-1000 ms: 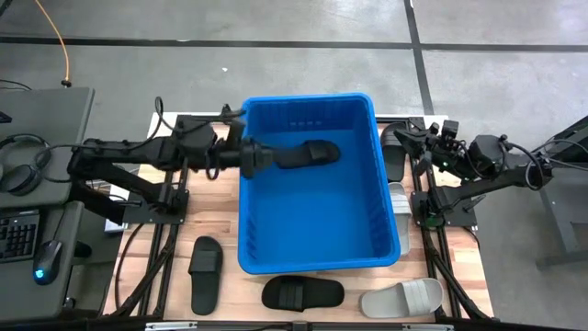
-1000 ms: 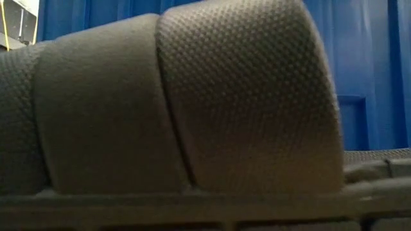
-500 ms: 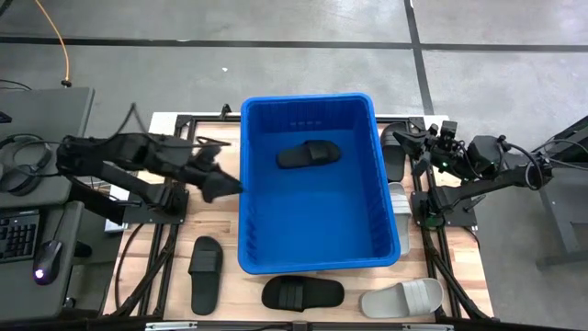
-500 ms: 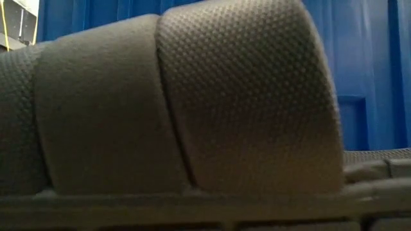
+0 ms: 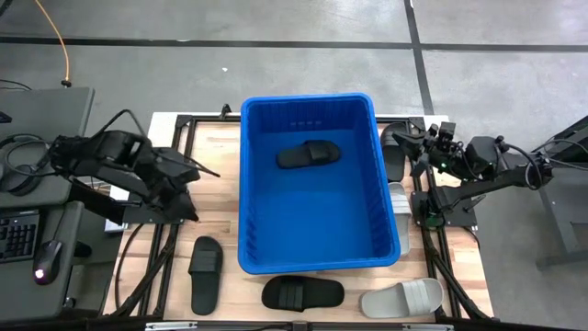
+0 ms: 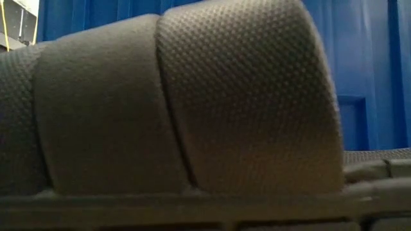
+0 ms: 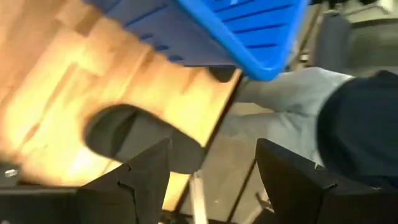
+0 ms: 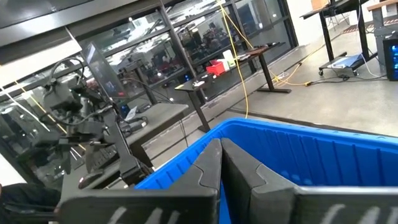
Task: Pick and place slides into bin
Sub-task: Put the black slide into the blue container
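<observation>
The blue bin (image 5: pixel 308 241) stands in the middle of the table, with one black slide (image 5: pixel 310 154) lying flat on its floor at the far end. My left gripper (image 5: pixel 181 179) hangs left of the bin, tipped downward over the table; its fingers (image 7: pixel 211 180) are open with nothing between them. Below it a black slide (image 5: pixel 206 273) lies on the wood (image 7: pixel 134 134). My right gripper (image 5: pixel 411 140) waits shut (image 8: pixel 221 158) off the bin's far right corner. In the low view the strap of a black slide (image 6: pixel 180 102) fills the picture.
Along the near edge lie a black slide (image 5: pixel 303 293) and a light grey slide (image 5: pixel 401 297). Another grey slide (image 5: pixel 401 216) and a black one (image 5: pixel 393 158) lie between the bin's right wall and the right arm's base. A desk with keyboard and mouse (image 5: pixel 41 257) stands at the left.
My left gripper has drawn back out of the bin toward the table's left edge, sunk a little, and tipped from level to pointing down. It stays open. The black slide in the bin has kept its place.
</observation>
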